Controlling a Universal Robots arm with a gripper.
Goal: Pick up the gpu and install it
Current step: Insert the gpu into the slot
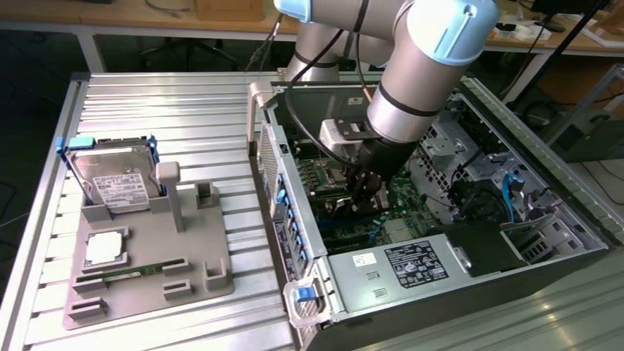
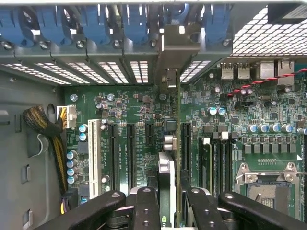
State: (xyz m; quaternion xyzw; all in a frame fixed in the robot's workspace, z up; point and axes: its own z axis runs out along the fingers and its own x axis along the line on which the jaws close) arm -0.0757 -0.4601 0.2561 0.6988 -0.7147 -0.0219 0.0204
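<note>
The gripper point(image 2: 171, 201), clamped on the gpu point(image 2: 177, 143) held edge-on above the motherboard point(image 2: 144, 103) inside the open computer case point(image 1: 410, 292), should keep the card vertical and aligned with its expansion slot point(image 2: 185, 146).

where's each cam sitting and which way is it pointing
Exterior view: raised off the arm, looking down on the slatted table and open computer case; the arm's grey links and gripper show.
Wrist view: on the wrist inside the case, facing the motherboard; the gripper holds the gpu edge-on.
Shared: gripper, motherboard, blue slot clips.
</note>
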